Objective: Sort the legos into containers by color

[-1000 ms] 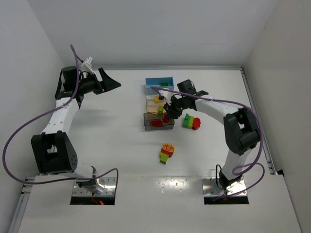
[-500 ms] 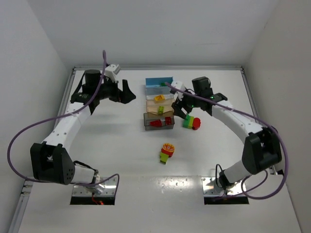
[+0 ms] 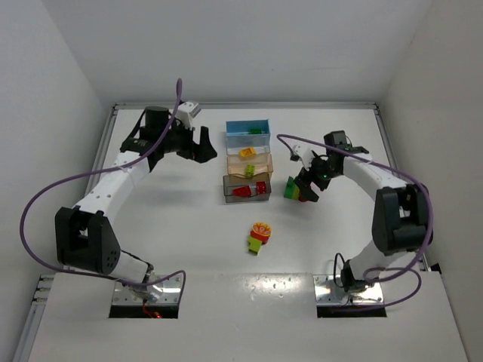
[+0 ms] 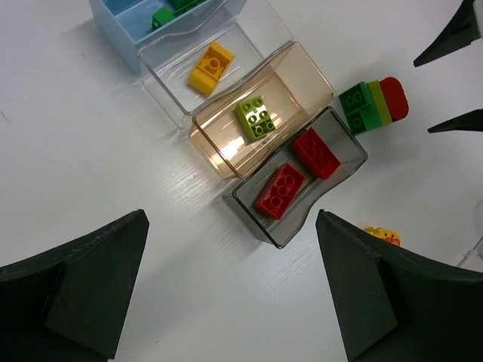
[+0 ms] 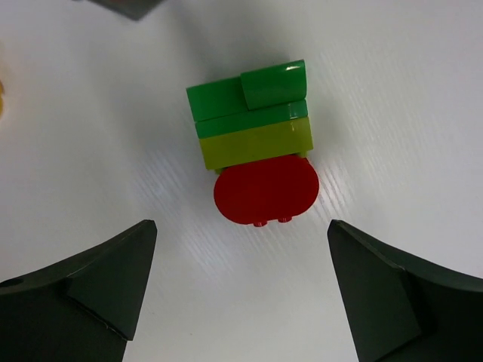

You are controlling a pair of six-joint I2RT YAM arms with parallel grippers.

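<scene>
While right claw (image 5: pixel 240 230) hangs spread, seemingly above clump (image 5: pixel 253 143)

Glossy plastic brick clump (image 5: pixel 256 148), translucent smooth plastic bins (image 4: pixel 266 121), matt black fingers (image 5: pixel 87 285), faintly grained white table (image 3: pixel 181 219)

No legible text, label, brand, number or sign in any view. Orange marking atop yellow brick (image 3: pixel 261 228), near centre, too small to read.

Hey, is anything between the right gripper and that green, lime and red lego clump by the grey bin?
Nothing visible does. In the right wrist view the right gripper hangs open straight over the clump, its fingers spread to either side.
</scene>
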